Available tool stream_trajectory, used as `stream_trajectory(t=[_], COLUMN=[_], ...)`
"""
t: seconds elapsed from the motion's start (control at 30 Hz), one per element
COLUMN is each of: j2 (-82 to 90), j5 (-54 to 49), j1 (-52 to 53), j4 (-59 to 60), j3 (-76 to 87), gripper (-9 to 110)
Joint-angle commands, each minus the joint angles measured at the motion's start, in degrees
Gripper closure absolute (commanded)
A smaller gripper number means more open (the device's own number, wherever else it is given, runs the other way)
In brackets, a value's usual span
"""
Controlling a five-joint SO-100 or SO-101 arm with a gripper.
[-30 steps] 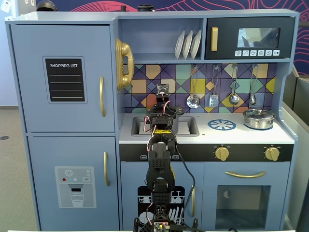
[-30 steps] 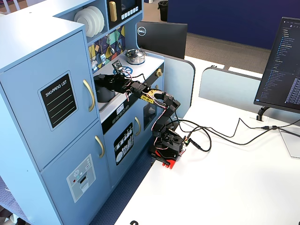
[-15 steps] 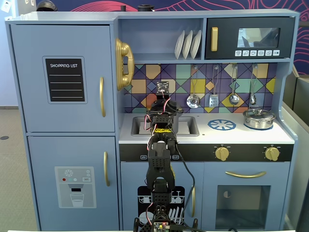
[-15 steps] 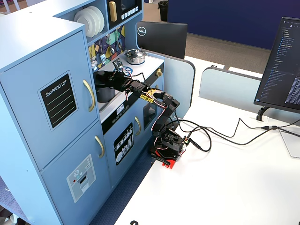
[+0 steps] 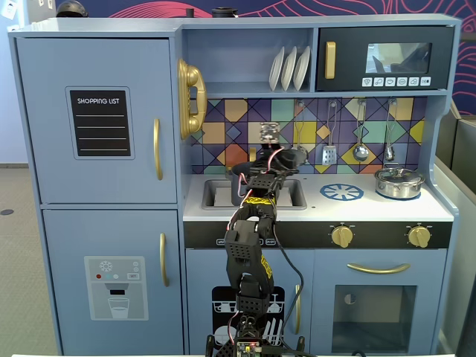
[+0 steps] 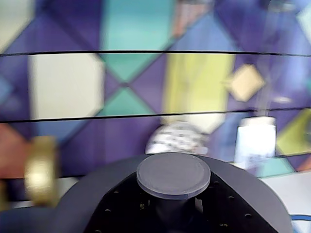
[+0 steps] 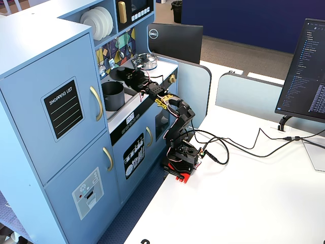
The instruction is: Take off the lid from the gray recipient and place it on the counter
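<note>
My gripper [image 7: 128, 75] is shut on the knob [image 6: 173, 175] of the dark gray lid [image 7: 121, 72] and holds it in the air above the sink, close to the tiled back wall. The lid fills the bottom of the wrist view [image 6: 97, 194]; my black jaws are in view over it there, on both sides of its knob. The gray recipient [image 7: 112, 95] stands open in the sink below and to the left of the lid. In a fixed view from the front the arm covers most of it [image 5: 236, 172], and my gripper [image 5: 264, 160] is over the sink. The white counter [image 5: 387, 210] with its blue burner ring [image 5: 342, 192] lies to the right.
A shiny silver pot [image 5: 399, 182] with its lid stands at the counter's right end, also seen in the side view [image 7: 147, 61]. Utensils [image 5: 361, 149] hang on the back wall. The sink basin [image 5: 214, 195] is left of the burner. A blurred gold object [image 6: 41, 170] is at the wrist view's left.
</note>
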Motion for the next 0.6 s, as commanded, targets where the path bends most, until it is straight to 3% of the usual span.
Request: stream_trajectory(t=[0.0,0.23,0.57], j2=[3.96,3.87,1.76], j5=[1.85,3.96,4.92], j1=[5.27,13.18,16.26], j4=[-2.29,-6.94,-15.64], j3=[-4.31,1.76,12.74], gripper=[102,102,102])
